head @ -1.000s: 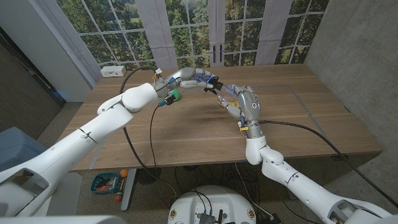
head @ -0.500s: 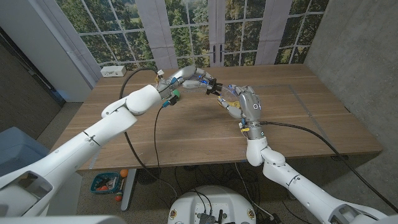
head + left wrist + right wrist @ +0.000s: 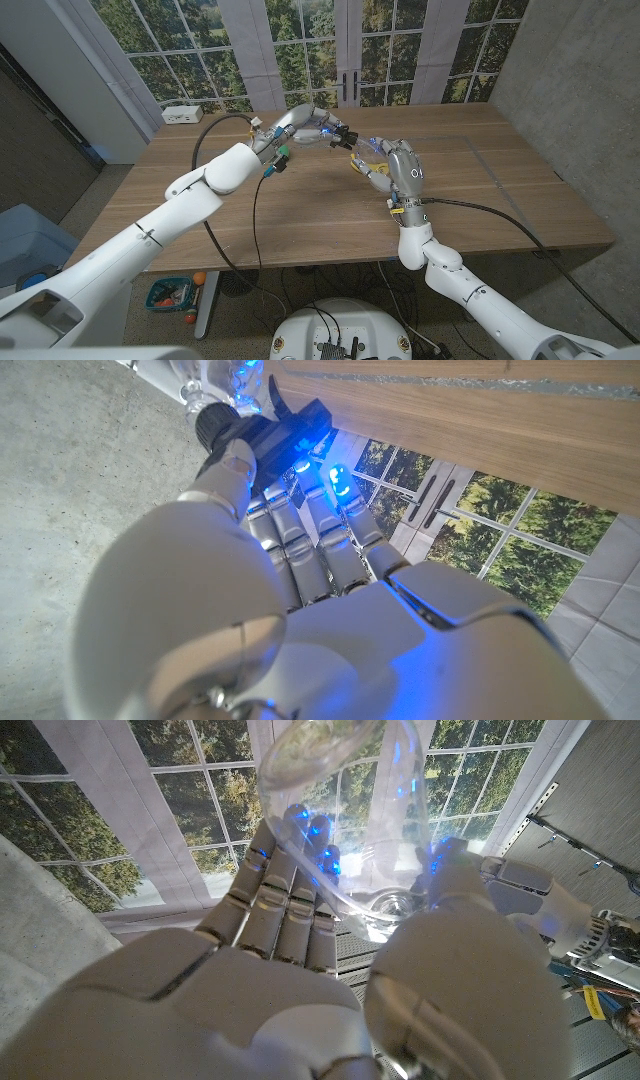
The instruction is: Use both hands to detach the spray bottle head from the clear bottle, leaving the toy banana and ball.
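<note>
Clear bottle [image 3: 372,840] gripped by right robot hand [image 3: 395,165]; left robot hand [image 3: 305,127] seemingly grips black spray head [image 3: 268,430].

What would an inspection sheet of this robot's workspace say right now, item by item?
Surface: wooden table, raised off the floor.
Job's things: clear bottle held above the table; black spray head at its neck; whether they have separated cannot be told.
Clutter: white box at the far corner; something yellow by the right hand.
Hands: left hand grips the spray head; right hand grips the bottle.
Cables: black cable hangs along the left arm; another crosses the table.
Surroundings: windows with trees behind.
</note>
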Controlling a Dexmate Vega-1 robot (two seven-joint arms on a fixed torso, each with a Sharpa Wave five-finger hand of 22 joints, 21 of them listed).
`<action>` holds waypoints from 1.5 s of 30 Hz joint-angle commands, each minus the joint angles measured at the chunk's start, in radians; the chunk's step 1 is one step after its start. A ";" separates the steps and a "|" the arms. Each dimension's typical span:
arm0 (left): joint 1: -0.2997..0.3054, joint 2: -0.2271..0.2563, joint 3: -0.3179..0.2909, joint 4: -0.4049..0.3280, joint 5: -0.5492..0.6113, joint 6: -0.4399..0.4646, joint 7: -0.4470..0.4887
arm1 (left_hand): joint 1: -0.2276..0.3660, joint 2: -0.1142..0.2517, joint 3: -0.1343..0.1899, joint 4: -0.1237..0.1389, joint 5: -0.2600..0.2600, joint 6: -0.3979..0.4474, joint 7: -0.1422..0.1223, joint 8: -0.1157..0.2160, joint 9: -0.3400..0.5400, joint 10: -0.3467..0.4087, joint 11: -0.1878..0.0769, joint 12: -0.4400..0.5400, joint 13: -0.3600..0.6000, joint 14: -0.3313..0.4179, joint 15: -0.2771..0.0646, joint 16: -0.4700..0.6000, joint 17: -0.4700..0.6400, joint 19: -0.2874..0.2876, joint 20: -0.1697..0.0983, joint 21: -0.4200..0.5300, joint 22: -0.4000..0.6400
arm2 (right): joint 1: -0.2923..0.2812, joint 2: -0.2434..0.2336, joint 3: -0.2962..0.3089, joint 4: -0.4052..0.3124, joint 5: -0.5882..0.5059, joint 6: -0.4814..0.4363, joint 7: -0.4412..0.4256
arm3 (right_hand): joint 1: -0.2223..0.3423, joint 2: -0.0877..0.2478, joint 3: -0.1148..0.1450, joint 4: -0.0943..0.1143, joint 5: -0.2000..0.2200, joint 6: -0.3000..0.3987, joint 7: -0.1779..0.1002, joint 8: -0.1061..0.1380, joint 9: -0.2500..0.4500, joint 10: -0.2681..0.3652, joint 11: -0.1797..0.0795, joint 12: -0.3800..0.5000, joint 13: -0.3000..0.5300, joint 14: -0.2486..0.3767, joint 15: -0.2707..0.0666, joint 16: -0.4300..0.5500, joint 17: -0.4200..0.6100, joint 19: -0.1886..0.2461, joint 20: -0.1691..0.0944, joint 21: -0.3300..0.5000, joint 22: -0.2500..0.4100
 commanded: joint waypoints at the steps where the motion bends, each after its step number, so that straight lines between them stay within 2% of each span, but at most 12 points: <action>1: 0.053 0.019 -0.046 -0.035 -0.105 -0.020 -0.017 | 0.052 0.075 -0.002 0.005 0.003 -0.023 -0.003 0.093 0.231 0.102 -0.091 0.118 0.291 -0.012 -0.155 -0.007 0.016 -0.012 -0.021 0.009 0.002 | -0.010 0.003 0.007 0.003 0.011 -0.005 0.000 | 0.143 0.150 0.008 0.010 0.004 0.266 -0.242 0.004 0.004 0.197 -0.196 0.000 0.005 0.050 -0.151 -0.003 0.005 -0.006 -0.153 0.008 0.001; 5: 0.066 0.023 -0.060 -0.033 -0.142 -0.044 -0.028 | 0.048 0.079 0.000 0.006 0.003 -0.042 -0.001 0.112 0.265 0.094 -0.091 0.131 0.323 -0.016 -0.155 -0.014 0.027 -0.019 -0.018 0.014 0.002 | -0.010 0.007 0.008 0.004 0.019 -0.014 0.000 | 0.142 0.148 0.006 0.011 0.005 0.261 -0.242 0.007 0.014 0.195 -0.195 0.000 0.011 0.048 -0.151 -0.005 0.005 -0.013 -0.155 0.009 0.001; 12: 0.091 0.024 -0.078 -0.046 -0.124 -0.065 0.013 | 0.043 0.080 0.002 0.006 0.004 -0.050 -0.003 0.133 0.296 0.087 -0.091 0.145 0.353 -0.019 -0.154 -0.022 0.036 -0.025 -0.018 0.018 0.002 | -0.002 0.005 -0.002 0.014 0.045 -0.019 0.000 | 0.143 0.150 0.005 0.011 0.007 0.263 -0.236 0.014 0.025 0.199 -0.195 0.001 0.013 0.050 -0.151 -0.006 0.006 -0.013 -0.157 0.012 0.001; 20: 0.113 0.006 -0.091 -0.041 -0.088 -0.108 0.065 | 0.039 0.081 0.005 0.007 0.004 -0.055 -0.004 0.149 0.319 0.082 -0.091 0.155 0.375 -0.020 -0.154 -0.029 0.042 -0.024 -0.020 0.022 0.001 | 0.022 -0.006 -0.030 0.036 0.123 -0.013 0.000 | 0.145 0.151 0.004 0.010 0.008 0.264 -0.235 0.017 0.031 0.203 -0.192 -0.001 0.012 0.053 -0.151 -0.006 0.007 -0.012 -0.155 0.016 0.000; 33: 0.157 -0.069 -0.124 0.006 -0.009 -0.231 0.190 | 0.035 0.078 0.007 0.005 0.004 -0.056 -0.008 0.161 0.330 0.076 -0.092 0.164 0.398 -0.018 -0.155 -0.034 0.051 -0.021 -0.025 0.027 0.000 | 0.063 -0.062 -0.113 0.020 0.311 -0.045 0.009 | 0.147 0.151 0.003 0.010 0.010 0.266 -0.233 0.013 0.028 0.203 -0.193 -0.003 0.015 0.057 -0.150 -0.007 0.008 -0.012 -0.152 0.022 0.000; 40: 0.173 -0.115 -0.140 0.035 0.031 -0.286 0.250 | 0.034 0.077 0.009 0.004 0.003 -0.054 -0.012 0.162 0.327 0.072 -0.093 0.166 0.407 -0.016 -0.155 -0.036 0.054 -0.018 -0.027 0.030 0.000 | 0.070 -0.076 -0.129 0.004 0.383 -0.050 0.022 | 0.149 0.153 0.004 0.009 0.010 0.266 -0.233 0.012 0.026 0.203 -0.193 -0.005 0.014 0.058 -0.151 -0.008 0.008 -0.011 -0.150 0.025 -0.001; 45: 0.194 -0.164 -0.155 0.053 0.109 -0.320 0.338 | 0.033 0.076 0.010 0.004 0.003 -0.053 -0.016 0.163 0.325 0.070 -0.094 0.167 0.413 -0.016 -0.155 -0.038 0.057 -0.013 -0.031 0.032 -0.001 | 0.066 -0.078 -0.129 -0.007 0.435 -0.046 0.040 | 0.151 0.153 0.004 0.008 0.010 0.265 -0.231 0.011 0.025 0.205 -0.193 -0.006 0.013 0.058 -0.151 -0.009 0.008 -0.011 -0.147 0.027 -0.001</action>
